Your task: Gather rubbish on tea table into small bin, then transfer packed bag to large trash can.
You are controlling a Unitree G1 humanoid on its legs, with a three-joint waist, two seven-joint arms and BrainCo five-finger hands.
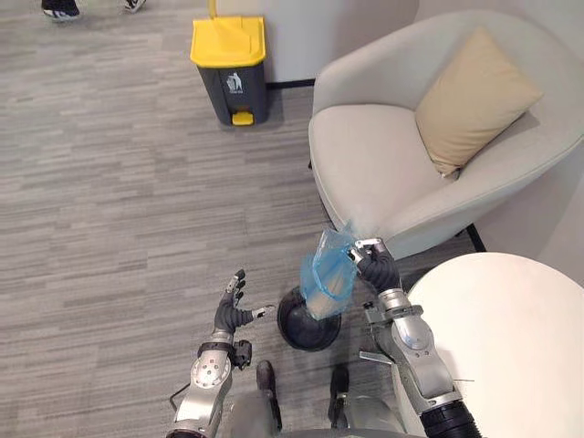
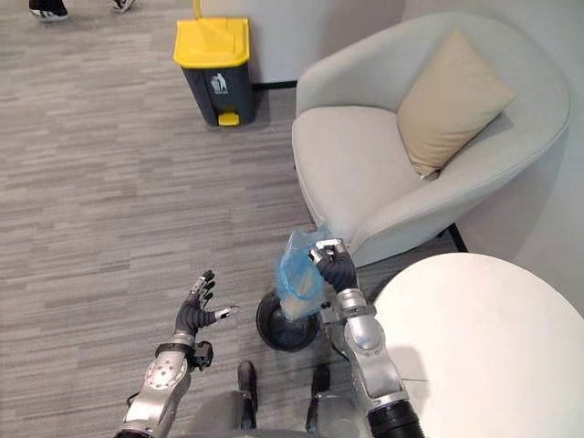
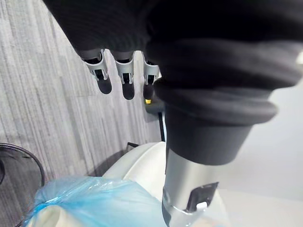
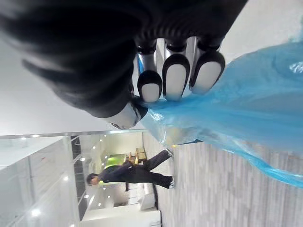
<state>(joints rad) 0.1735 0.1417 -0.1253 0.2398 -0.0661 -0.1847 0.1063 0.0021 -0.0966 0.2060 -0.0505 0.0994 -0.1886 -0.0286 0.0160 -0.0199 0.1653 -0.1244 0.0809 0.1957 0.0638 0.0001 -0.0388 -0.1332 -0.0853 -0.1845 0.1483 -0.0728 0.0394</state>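
The right hand grips the neck of the blue bag, which hangs over the black bin beside the armchair. The left hand is released, fingers spread, above the floor just left of the bin. The yellow-lidded can stands well apart.

Both eye views are taken from head height, steeply downward, from positions slightly apart. The same floor is shared, with the yellow-lidded bin at 11 o'clock, the armchair at 2 o'clock and the table at 4 o'clock. The left wrist view is directed along the left hand towards the blue bag. The same bag is viewed at closer range past the right hand.
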